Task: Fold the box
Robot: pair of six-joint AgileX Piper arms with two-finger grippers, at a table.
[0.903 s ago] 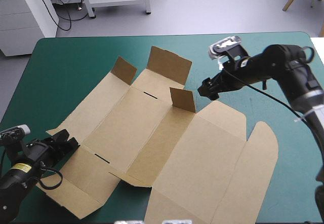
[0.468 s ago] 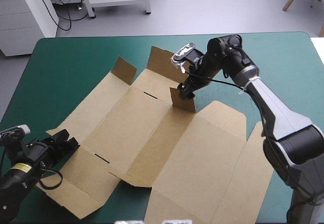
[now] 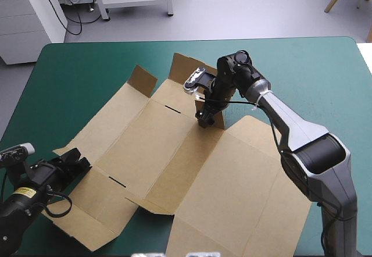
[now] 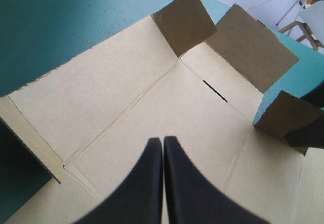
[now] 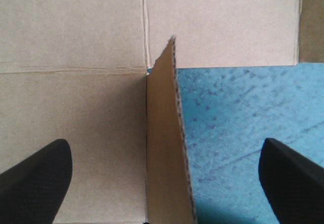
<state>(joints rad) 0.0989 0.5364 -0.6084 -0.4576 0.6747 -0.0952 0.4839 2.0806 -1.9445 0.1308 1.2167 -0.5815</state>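
The brown box [image 3: 174, 152] lies spread flat on the teal-green cover, with a few small flaps standing up. My right gripper [image 3: 204, 116] hangs over the small upright flap [image 3: 217, 119] near the sheet's middle far side. In the right wrist view that flap [image 5: 161, 133] stands edge-on between the open fingers of the gripper [image 5: 164, 150], touching neither. My left gripper [image 3: 74, 164] rests at the sheet's left end. The left gripper [image 4: 163, 142] is shut and empty above the board [image 4: 126, 97]. The left wrist view also shows the same upright flap [image 4: 283, 115] farther off.
Two more raised flaps [image 3: 142, 79] [image 3: 195, 71] stand along the box's far edge. The wide lid panel [image 3: 250, 193] lies flat toward the near right. Bare teal-green cover [image 3: 325, 82] shows to the right and along the far edge.
My right arm swung left from beyond the box's far right edge to the small upright flap and now straddles it. The left arm and the box stayed put.
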